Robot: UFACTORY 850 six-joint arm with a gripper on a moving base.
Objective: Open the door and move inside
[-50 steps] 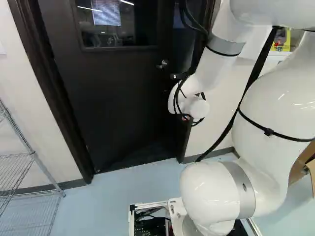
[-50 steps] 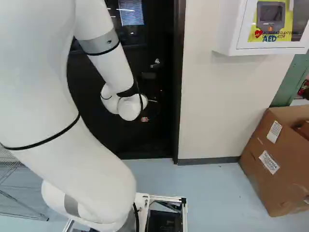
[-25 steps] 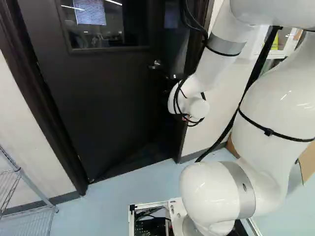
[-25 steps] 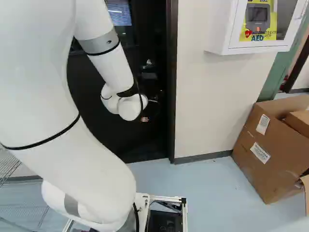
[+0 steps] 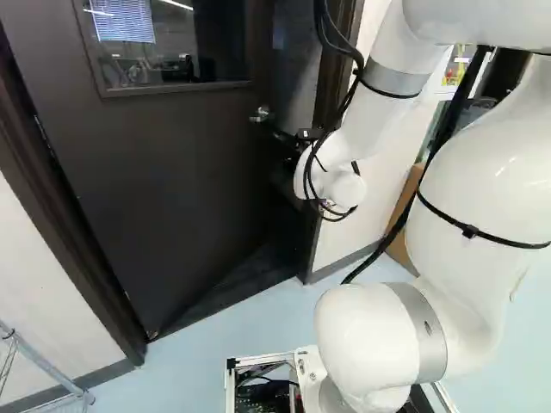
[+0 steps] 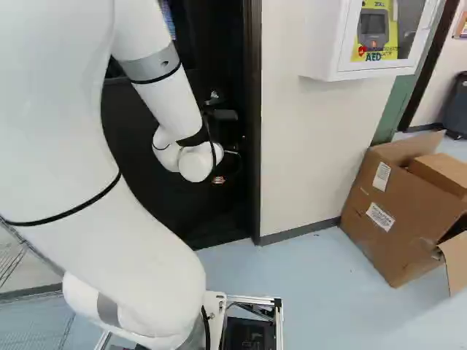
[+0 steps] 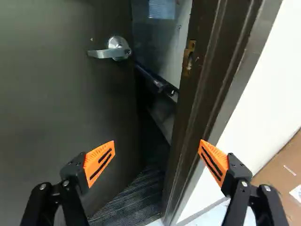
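Orange-padded gripper [image 6: 239,140] spread wide, holding nothing | base [image 6: 280,321] has moved, turning right | door [image 5: 172,181] ajar

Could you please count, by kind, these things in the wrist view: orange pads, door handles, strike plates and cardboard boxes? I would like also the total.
Orange pads: 2
Door handle: 1
Strike plate: 1
Cardboard box: 1
Total: 5

- Glossy white arm [image 5: 473,181], rounded joints
- Grey band [image 5: 396,79], black strap [image 5: 389,92] just beside it
- Thick black cable [image 5: 448,127] near the grey band
- Black fingers [image 7: 77,174], slotted orange pads [image 7: 94,158]
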